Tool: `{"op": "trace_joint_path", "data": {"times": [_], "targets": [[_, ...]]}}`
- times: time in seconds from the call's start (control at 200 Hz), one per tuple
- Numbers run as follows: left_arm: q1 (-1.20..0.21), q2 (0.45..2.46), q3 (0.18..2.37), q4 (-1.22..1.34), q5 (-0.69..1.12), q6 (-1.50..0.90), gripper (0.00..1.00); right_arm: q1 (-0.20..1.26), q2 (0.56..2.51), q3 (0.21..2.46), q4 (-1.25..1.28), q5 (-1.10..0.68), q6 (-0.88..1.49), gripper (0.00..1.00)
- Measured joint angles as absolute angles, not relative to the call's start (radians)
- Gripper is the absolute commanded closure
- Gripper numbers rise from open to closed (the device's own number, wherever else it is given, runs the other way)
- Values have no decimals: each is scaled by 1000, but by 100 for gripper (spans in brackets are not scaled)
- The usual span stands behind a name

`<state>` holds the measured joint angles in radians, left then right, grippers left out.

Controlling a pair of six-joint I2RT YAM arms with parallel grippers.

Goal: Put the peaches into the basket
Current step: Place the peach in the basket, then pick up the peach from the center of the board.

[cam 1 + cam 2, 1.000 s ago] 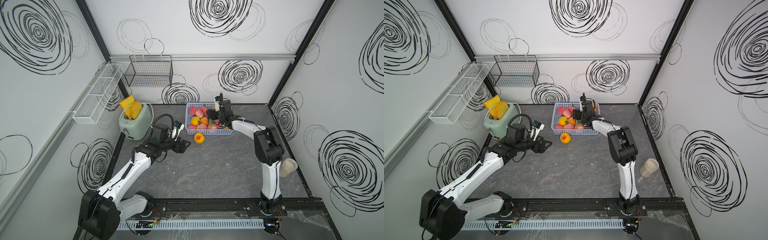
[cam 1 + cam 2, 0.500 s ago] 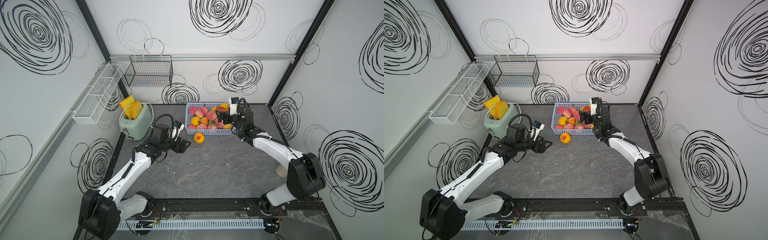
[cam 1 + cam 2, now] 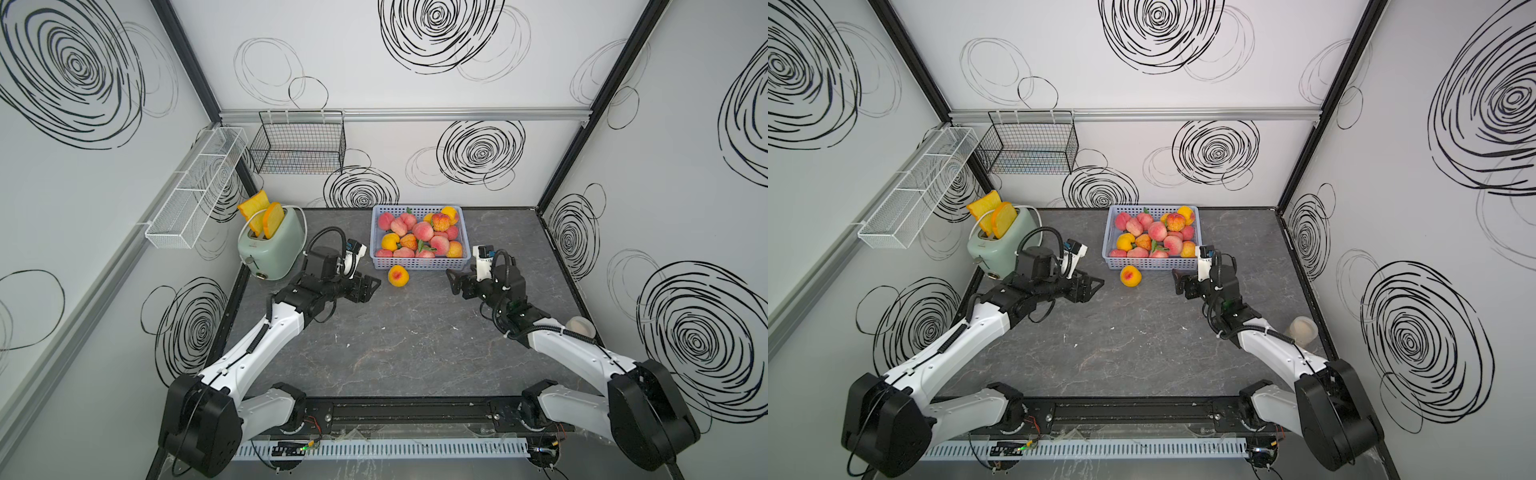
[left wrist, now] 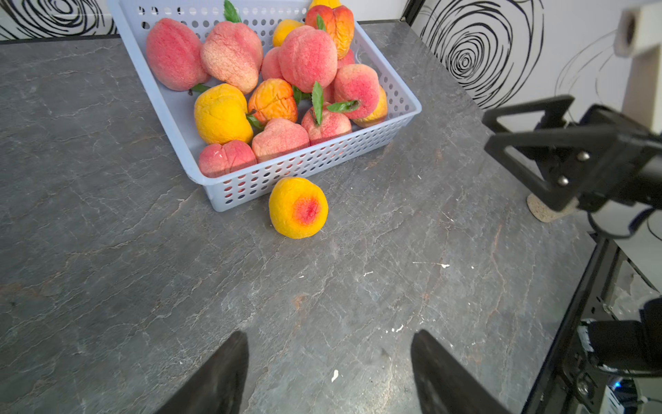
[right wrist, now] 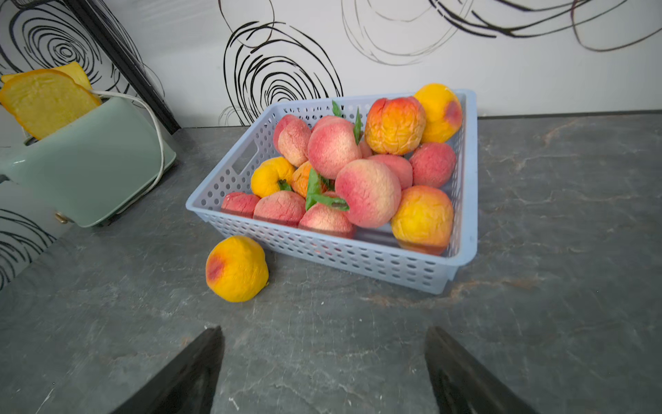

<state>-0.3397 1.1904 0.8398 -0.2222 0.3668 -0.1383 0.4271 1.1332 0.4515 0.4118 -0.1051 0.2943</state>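
With jaws spread and empty, the left gripper (image 4: pixel 329 340) and right gripper (image 5: pixel 322 337) stood well apart, on either side of the round yellow-orange peach (image 4: pixel 298 208) just beside the perforated pale-blue plastic basket (image 4: pixel 286 172).

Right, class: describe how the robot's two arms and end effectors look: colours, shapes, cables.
The left arm and right arm have white shell links joined by chunky black joints, with black cables looping near the wrists. The left end effector and right end effector are black, with triangular-framed fingers; a small white camera block sits by each wrist.
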Motion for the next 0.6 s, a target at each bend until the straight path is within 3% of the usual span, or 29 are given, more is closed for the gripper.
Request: {"op": "trace_joint_path", "data": {"times": [0.295, 0.6], "targets": [[-423, 1252, 764, -38, 260, -284, 18, 575, 1062, 308, 435, -149, 313, 13], [-559, 1447, 711, 239, 146, -403, 9, 657, 1076, 255, 520, -101, 282, 13]]}}
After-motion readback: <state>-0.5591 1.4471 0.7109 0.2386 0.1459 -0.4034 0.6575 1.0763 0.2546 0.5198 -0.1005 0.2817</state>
